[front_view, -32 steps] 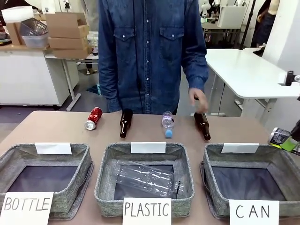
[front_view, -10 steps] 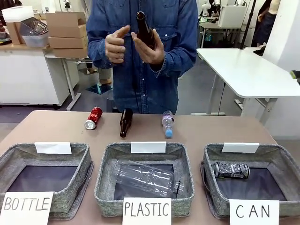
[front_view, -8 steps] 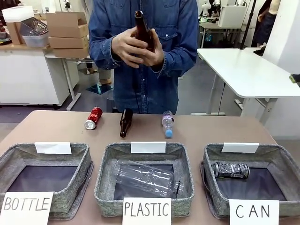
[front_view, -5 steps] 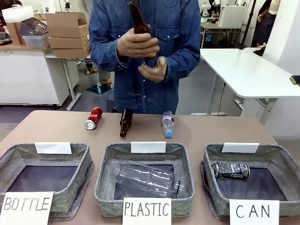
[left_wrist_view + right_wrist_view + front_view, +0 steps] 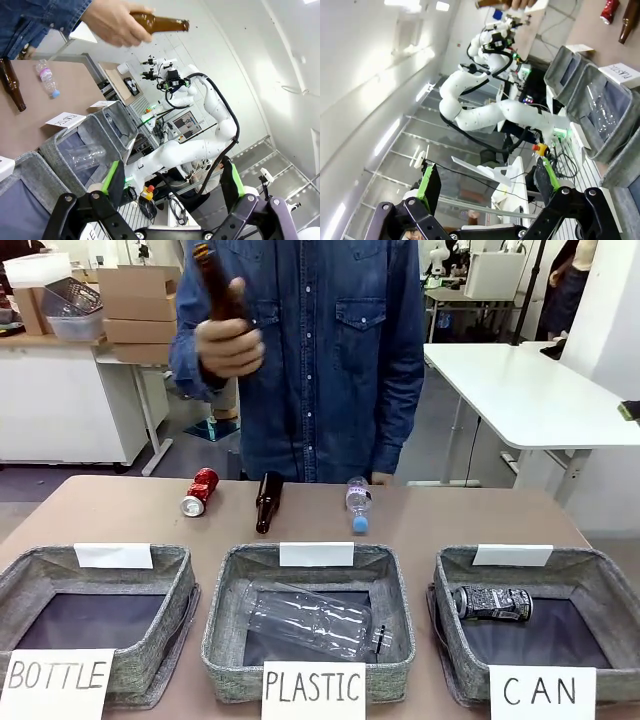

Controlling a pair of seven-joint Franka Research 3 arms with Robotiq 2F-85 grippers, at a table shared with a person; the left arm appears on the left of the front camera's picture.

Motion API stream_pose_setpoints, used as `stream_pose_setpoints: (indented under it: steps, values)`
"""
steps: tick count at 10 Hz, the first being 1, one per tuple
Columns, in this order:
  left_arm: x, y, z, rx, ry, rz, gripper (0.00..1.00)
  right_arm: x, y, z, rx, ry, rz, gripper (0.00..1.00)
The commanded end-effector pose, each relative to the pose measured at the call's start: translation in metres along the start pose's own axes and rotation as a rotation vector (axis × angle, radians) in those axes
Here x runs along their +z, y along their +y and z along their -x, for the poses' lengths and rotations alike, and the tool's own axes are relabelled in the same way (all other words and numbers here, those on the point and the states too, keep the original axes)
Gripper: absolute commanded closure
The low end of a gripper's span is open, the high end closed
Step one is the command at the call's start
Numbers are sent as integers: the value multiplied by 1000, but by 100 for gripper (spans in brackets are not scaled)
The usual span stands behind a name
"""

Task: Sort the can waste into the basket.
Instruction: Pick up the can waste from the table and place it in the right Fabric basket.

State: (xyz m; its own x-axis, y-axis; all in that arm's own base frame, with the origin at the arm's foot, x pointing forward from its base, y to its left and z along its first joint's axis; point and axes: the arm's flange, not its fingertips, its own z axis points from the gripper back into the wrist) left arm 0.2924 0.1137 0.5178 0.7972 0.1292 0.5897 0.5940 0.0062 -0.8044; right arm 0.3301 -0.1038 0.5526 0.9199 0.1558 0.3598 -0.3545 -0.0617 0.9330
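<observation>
Cans lie well apart on the table (image 5: 110, 515): the black can (image 5: 491, 603), white-patterned, rests on its side inside the grey basket (image 5: 592, 576) at 4 o'clock; the red can (image 5: 200, 491), silver-ended, lies at 11 o'clock. Both the left gripper (image 5: 172, 172) and right gripper (image 5: 486, 171) gape, empty.

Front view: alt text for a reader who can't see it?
A black can lies in the basket signed CAN; a red can lies on the table at far left. A person across the table holds up a brown bottle.
</observation>
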Motion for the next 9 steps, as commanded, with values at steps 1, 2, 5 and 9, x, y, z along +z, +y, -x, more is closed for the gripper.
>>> stream_pose_setpoints:
  steps: [1,2,5,9]
  values:
    - [-1,-2,0,-19,9,8,0,3,-2,0,28,7,17,0]
    - [0,0,0,0,0,0,0,3,-2,0,28,7,17,0]
    - [96,-93,1,-96,-16,-466,0,3,-2,0,28,7,17,0]
    - [104,-102,3,-102,-23,-453,0,3,-2,0,28,7,17,0]
